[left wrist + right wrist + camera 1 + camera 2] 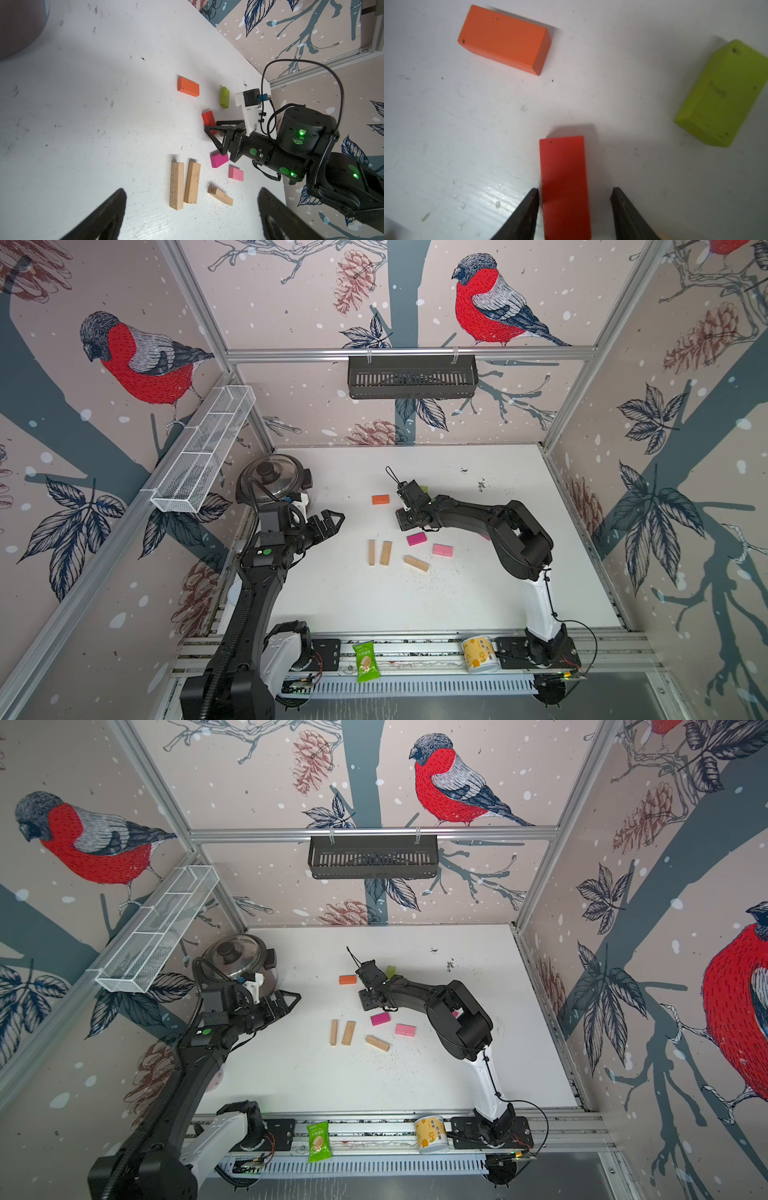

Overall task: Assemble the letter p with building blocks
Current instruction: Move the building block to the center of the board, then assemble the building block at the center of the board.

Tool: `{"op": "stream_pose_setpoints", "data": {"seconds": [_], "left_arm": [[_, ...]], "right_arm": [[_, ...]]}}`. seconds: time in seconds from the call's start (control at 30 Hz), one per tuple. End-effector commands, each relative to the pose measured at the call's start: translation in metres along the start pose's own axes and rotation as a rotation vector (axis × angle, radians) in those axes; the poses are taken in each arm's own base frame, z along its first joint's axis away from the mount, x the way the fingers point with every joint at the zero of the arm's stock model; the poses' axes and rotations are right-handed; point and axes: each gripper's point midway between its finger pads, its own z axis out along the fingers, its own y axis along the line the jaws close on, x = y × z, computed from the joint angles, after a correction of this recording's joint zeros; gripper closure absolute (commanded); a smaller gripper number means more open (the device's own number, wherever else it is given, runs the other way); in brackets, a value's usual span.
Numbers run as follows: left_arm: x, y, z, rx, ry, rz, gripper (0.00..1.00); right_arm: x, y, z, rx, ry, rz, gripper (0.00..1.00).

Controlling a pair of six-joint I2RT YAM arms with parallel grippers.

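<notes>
Scattered flat building blocks (385,552): three tan (176,185), orange (188,86), red (564,187), lime (224,100), magenta (219,160), pink (235,174)

Finish check: wood, paint, scuffed white surface (83,124).
Obs: tan blocks (176,185) bare wood, matt, grain and stamped marks showing; orange brick (504,39), red brick (564,182), lime brick (724,93) painted, smooth, matt, small chips; surface faintly glossy where lit; right claw (575,189) fingers (525,216) matt black, probably plastic; pot lid (286,477) glossy, metal rim.

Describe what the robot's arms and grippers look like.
Both arms are black with a white lower link. The left arm carries a ribbed black hose; the right arm shows green dot stickers and black cables. The fingers are black triangular frames.
</notes>
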Motion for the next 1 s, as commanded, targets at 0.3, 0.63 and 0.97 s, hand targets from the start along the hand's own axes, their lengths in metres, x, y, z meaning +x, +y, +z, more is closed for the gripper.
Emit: {"op": "stream_pose_setpoints", "data": {"seconds": [0.3,0.63,0.97], "left_arm": [[-0.005,-0.007,-0.001,0.035,-0.022,0.033,0.03],[-0.005,-0.008,-0.002,0.039,-0.024,0.034,0.03],[-0.005,-0.009,-0.002,0.041,-0.025,0.034,0.03]], "right_arm": [[0.024,0.003,0.009,0.009,0.079,-0.043,0.53],[0.030,0.009,0.003,0.021,0.084,-0.052,0.51],[0.036,0.001,0.003,0.055,0.097,-0.028,0.56]]}}
